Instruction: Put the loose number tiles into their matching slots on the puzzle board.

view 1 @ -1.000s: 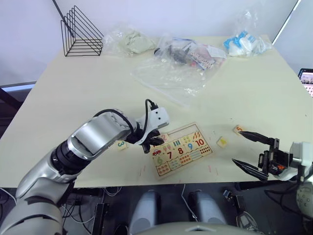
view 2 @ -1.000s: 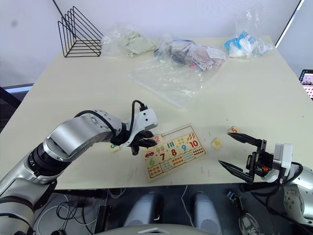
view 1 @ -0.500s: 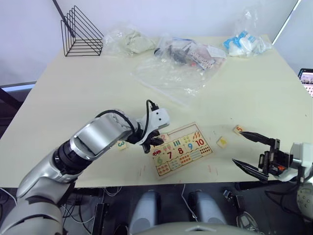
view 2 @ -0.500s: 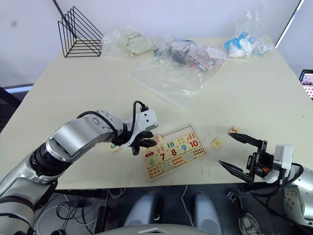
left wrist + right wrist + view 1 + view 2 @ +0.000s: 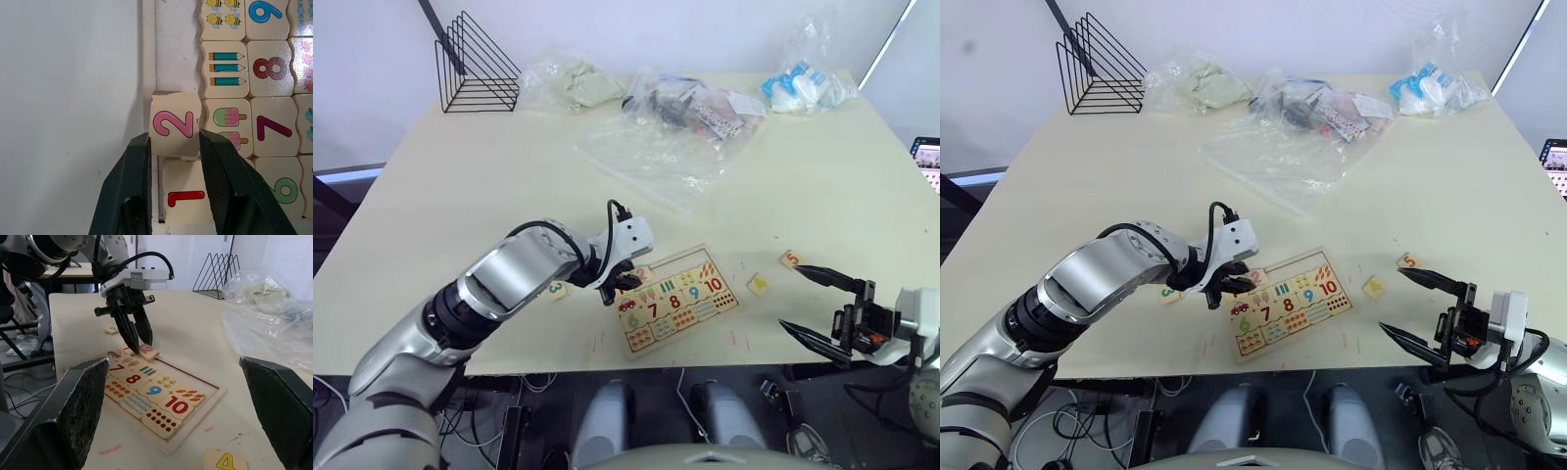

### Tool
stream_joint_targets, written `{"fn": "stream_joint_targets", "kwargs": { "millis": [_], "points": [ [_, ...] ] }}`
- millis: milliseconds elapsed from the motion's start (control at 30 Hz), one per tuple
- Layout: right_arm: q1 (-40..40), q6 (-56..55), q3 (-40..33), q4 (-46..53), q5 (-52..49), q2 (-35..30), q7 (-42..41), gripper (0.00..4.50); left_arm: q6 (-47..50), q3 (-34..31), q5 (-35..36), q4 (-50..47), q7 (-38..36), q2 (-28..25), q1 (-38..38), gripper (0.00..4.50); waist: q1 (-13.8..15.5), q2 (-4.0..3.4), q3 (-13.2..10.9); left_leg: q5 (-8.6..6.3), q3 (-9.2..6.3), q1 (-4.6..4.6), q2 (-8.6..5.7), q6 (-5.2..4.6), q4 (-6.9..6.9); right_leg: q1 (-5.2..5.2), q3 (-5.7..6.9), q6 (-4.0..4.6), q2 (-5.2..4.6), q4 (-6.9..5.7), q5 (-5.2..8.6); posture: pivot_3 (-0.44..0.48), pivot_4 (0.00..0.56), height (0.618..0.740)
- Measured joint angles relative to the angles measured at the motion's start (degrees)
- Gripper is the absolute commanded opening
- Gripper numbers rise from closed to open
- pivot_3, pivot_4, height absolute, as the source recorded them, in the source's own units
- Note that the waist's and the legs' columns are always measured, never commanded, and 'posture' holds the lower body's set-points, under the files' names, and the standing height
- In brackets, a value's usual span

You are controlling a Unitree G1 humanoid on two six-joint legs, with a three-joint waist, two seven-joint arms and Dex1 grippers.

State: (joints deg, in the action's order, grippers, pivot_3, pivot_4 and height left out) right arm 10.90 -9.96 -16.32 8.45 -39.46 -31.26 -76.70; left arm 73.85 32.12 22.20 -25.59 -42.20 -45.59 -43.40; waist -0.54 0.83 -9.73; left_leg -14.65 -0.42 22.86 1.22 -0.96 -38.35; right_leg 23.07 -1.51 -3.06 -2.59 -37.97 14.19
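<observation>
The jaws of the left gripper (image 5: pixel 173 147) are narrowed onto a tile marked 2 (image 5: pixel 174 124), one black finger against each side of it — the tile sits tilted at the puzzle board's (image 5: pixel 677 298) left end, its corner riding over the raised rim, just above the seated tile marked 1 (image 5: pixel 184 198). The jaws of the right gripper (image 5: pixel 818 305) stand wide, holding nothing, over the near right part of the surface (image 5: pixel 460 166), at about four o'clock from the board.

The board lies near the front edge of the surface, turned a little askew. Its lower rows are filled: numbers 6 to 10 show in a line, with picture tiles above and below them (pencils, ice lollies and bees in the left wrist view). Along its top row the matching slots (image 5: pixel 176 22) are bare pale wood.

Three loose tiles lie off the board: a 3 (image 5: pixel 555 290) at its nine o'clock, just beside the left arm; a 4 (image 5: pixel 759 284) at three o'clock, near the board; and a 5 (image 5: pixel 790 259) further out towards two o'clock.

At the far side of the surface — twelve o'clock — lie several clear plastic bags (image 5: pixel 656 147), and a black wire rack (image 5: pixel 475 67) stands at the far left corner.
</observation>
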Motion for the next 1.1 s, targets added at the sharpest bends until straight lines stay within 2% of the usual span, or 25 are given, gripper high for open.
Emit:
{"fn": "stream_joint_targets", "kwargs": {
  "millis": [200, 467, 633, 833, 1100],
  "points": [
    [0.11, -0.24, -0.19, 0.00, 0.00, -0.09, -0.02, 4.50, -0.55, 0.02, -0.35, 0.00, -0.21, 0.00, 0.79, 4.46, 0.02, 0.00, 0.00, 0.00, 0.00, 0.00, 0.00, 0.00, 0.00, 0.00, 0.00, 0.00, 0.00, 0.00, 0.00, 0.000, 0.150, 0.740],
    [0.14, -0.39, -0.20, 0.00, 0.01, -0.09, -0.03, 4.50, -1.75, -0.58, -0.34, 0.49, -1.53, 0.05, 0.79, 4.46, 0.02, 0.00, 0.00, 0.00, 0.00, 0.00, 0.00, 0.00, 0.00, 0.00, 0.00, 0.00, 0.00, 0.00, 0.00, 0.000, 0.150, 0.740],
    [0.80, -0.62, -0.36, -0.01, 0.02, -0.08, -0.03, 4.50, -5.79, -4.58, 0.10, 3.68, -4.29, 0.10, 0.77, 4.46, 0.02, 0.00, 0.00, 0.00, 0.02, 0.00, 0.00, 0.00, 0.00, 0.00, 0.01, 0.00, 0.00, 0.00, 0.00, 0.000, 0.150, 0.740],
    [1.19, -0.77, -0.36, -0.08, 0.21, -0.08, -0.02, 4.50, -15.17, -7.09, -0.78, 10.58, -9.38, 0.14, 0.17, 4.46, 0.02, 0.00, 0.00, 0.00, 0.08, 0.00, 0.00, 0.00, 0.00, 0.00, 0.02, 0.00, 0.00, 0.00, 0.00, 0.000, 0.150, 0.740],
    [1.51, -1.50, -0.51, -0.62, 0.26, -0.09, -0.27, 4.50, -32.53, -8.25, -4.33, 21.04, -15.43, 2.20, 1.21, 4.46, 0.05, 0.00, 0.00, 0.00, 0.16, 0.01, 0.00, 0.00, -0.01, 0.00, 0.02, 0.00, 0.00, 0.00, 0.00, 0.000, 0.150, 0.740]
  ]
}}
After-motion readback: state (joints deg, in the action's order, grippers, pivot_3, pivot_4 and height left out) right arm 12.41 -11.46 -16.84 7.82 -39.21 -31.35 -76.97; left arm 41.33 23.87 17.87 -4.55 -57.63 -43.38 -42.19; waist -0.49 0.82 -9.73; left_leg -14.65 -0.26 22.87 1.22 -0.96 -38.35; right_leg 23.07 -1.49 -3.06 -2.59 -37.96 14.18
